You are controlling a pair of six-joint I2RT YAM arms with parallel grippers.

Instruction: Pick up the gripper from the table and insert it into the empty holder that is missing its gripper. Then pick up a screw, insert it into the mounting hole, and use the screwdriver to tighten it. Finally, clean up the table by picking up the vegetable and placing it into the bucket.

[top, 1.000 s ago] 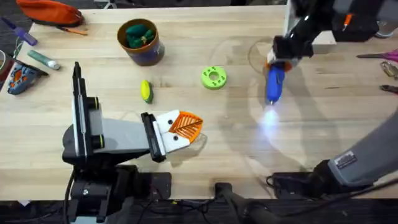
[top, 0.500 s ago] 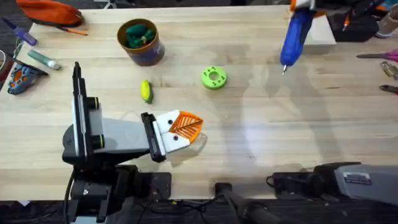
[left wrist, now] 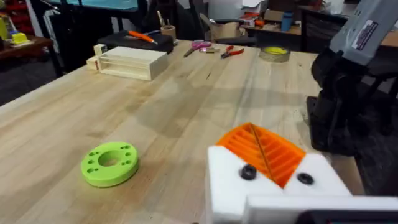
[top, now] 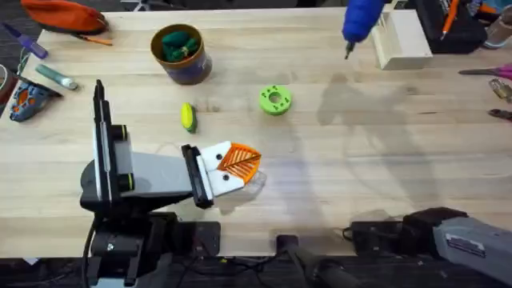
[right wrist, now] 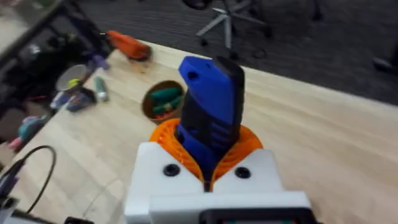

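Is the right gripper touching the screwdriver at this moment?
Touching. In the right wrist view the right gripper has its orange jaws closed around the blue screwdriver, with no gap between them.

A blue screwdriver (top: pixel 362 18) is seen. A yellow-green vegetable (top: pixel 188 117) and a lime-green disc (top: pixel 275 100) are shown on pale wood.

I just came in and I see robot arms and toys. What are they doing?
The right gripper is shut on the blue screwdriver, holding it up over the far side of the table near a pale wooden box. The left gripper rests low on the table, its orange fingers together and holding nothing. The little yellow-green vegetable lies on the table, not yet in the bucket, which has green lumps inside. A lime-green disc sits nearby.
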